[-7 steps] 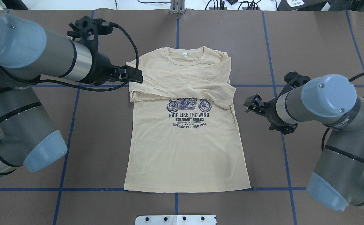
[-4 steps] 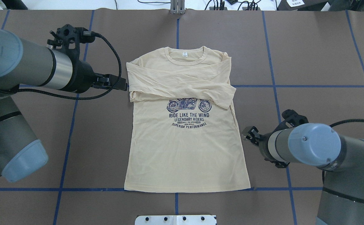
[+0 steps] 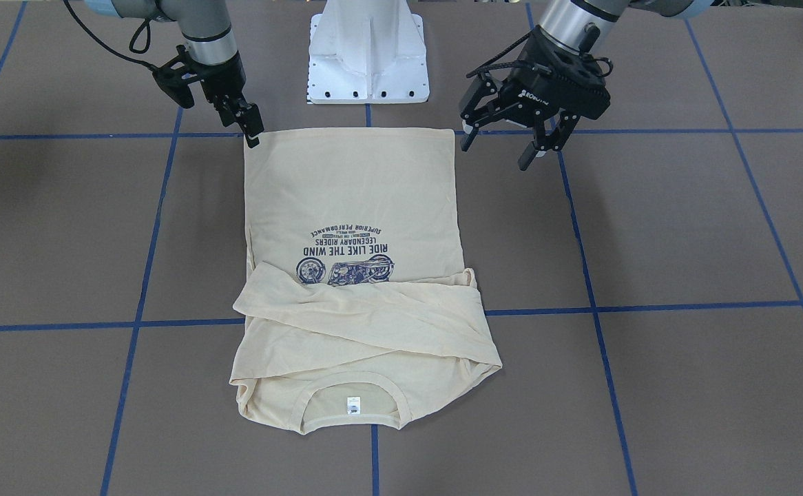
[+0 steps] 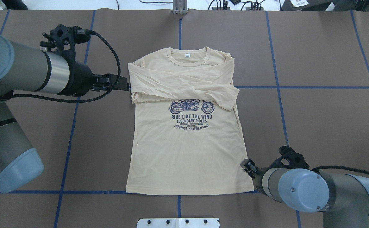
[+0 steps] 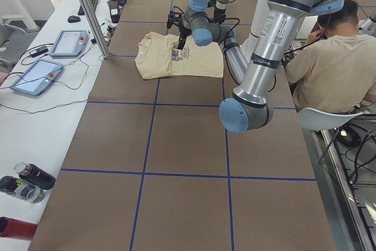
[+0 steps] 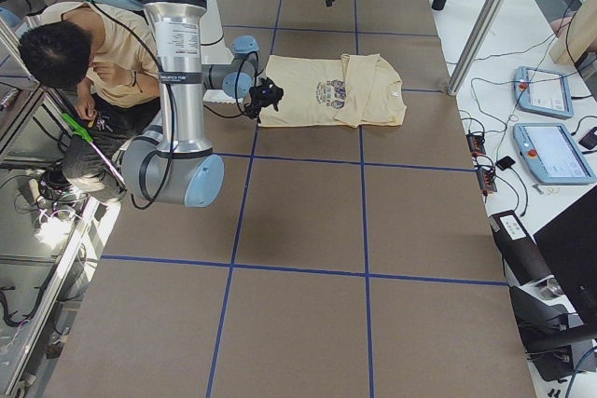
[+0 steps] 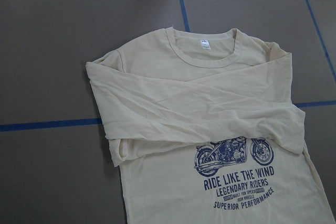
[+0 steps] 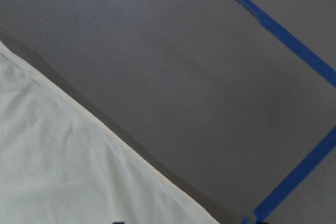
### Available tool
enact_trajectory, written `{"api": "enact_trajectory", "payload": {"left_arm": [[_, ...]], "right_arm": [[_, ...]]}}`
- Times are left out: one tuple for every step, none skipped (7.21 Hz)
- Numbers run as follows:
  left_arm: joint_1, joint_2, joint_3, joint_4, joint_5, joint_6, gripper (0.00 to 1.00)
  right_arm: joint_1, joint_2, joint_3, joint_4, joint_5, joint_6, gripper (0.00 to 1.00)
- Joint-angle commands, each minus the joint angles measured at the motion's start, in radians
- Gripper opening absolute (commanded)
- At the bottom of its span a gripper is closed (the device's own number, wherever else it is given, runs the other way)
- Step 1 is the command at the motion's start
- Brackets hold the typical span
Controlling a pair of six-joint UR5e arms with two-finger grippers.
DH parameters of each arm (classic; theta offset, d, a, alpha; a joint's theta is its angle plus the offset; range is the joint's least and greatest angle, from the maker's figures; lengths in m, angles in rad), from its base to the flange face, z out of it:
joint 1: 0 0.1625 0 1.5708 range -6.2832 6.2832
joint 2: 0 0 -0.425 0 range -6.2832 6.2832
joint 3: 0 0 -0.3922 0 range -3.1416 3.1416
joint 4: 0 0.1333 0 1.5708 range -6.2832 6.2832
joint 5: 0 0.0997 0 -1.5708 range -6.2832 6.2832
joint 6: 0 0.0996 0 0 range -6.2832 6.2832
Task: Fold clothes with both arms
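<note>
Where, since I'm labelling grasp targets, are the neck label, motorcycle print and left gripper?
neck label (image 4: 187, 55): overhead view, white tag's centre.
motorcycle print (image 4: 191, 106): overhead view, bike's middle.
left gripper (image 3: 495, 154): front-facing view, midway between its fingertips.

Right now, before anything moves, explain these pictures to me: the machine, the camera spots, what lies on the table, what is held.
Two robot arms with two-finger grippers work at a brown table. One camera looks down from behind the robot, one faces it, one stands at each table end, and one rides on each wrist. A cream shirt lies flat, print up, sleeves folded across its chest. The left gripper hangs open beside the shirt. The right gripper is by a hem corner. Nothing is held.
</note>
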Motion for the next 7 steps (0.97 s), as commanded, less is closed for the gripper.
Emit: {"api": "enact_trajectory", "payload": {"left_arm": [[0.010,0.005,0.000,0.000,0.012,0.002,0.99],[0.015,0.006,0.000,0.000,0.024,0.002,0.99],[0.018,0.006,0.000,0.000,0.026,0.002,0.99],[0.018,0.006,0.000,0.000,0.026,0.002,0.99],[0.018,0.006,-0.002,0.000,0.028,0.004,0.99],[0.018,0.006,-0.002,0.000,0.028,0.004,0.99],[0.018,0.006,-0.002,0.000,0.028,0.004,0.99]], "right_arm": [[-0.034,-0.003,-0.022,0.001,-0.002,0.003,0.87],[-0.035,0.002,-0.029,0.002,0.000,0.003,0.86],[-0.041,0.004,-0.034,0.002,0.002,0.004,0.86],[-0.043,0.011,-0.035,0.002,0.005,0.004,0.85],[-0.049,0.014,-0.038,0.002,0.006,0.004,0.84],[-0.049,0.017,-0.040,0.002,0.006,0.003,0.83],[-0.051,0.016,-0.049,0.002,0.008,0.003,0.82]]}}
